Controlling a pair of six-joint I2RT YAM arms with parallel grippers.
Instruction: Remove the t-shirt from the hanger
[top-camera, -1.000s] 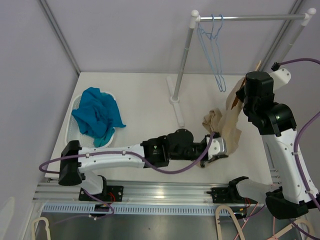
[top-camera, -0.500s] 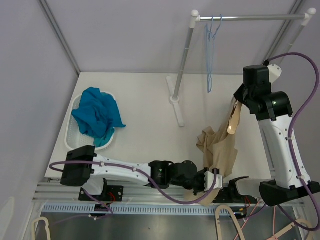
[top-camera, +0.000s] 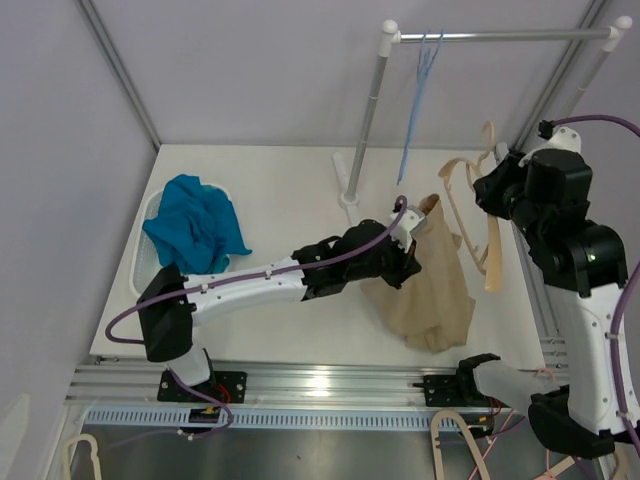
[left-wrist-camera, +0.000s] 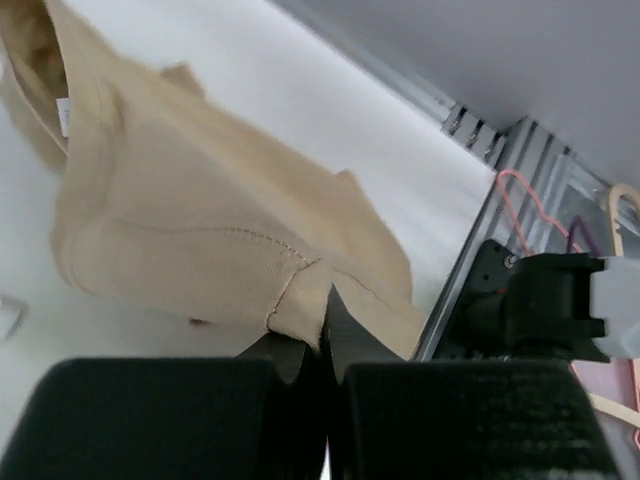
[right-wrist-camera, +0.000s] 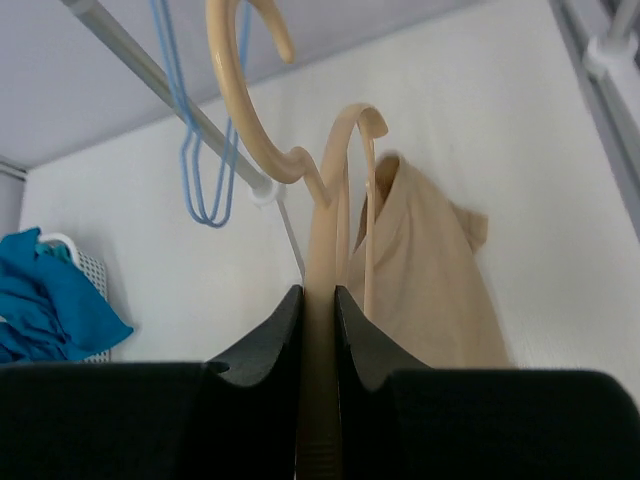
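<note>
Beige t-shirt (top-camera: 432, 290) droops onto the table just below the left gripper (left-wrist-camera: 322, 335), which pinches a seamed edge. Beside it, a tan hanger (top-camera: 491, 250), clamped in the right gripper (right-wrist-camera: 318, 302), looks nearly free. Next move: draw them well apart.

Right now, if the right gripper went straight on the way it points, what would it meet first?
Probably the t-shirt, just right of the hanger clamped in the right gripper. The rack's foot lies slightly left of that line. Depth is hard to judge, so go slowly.
</note>
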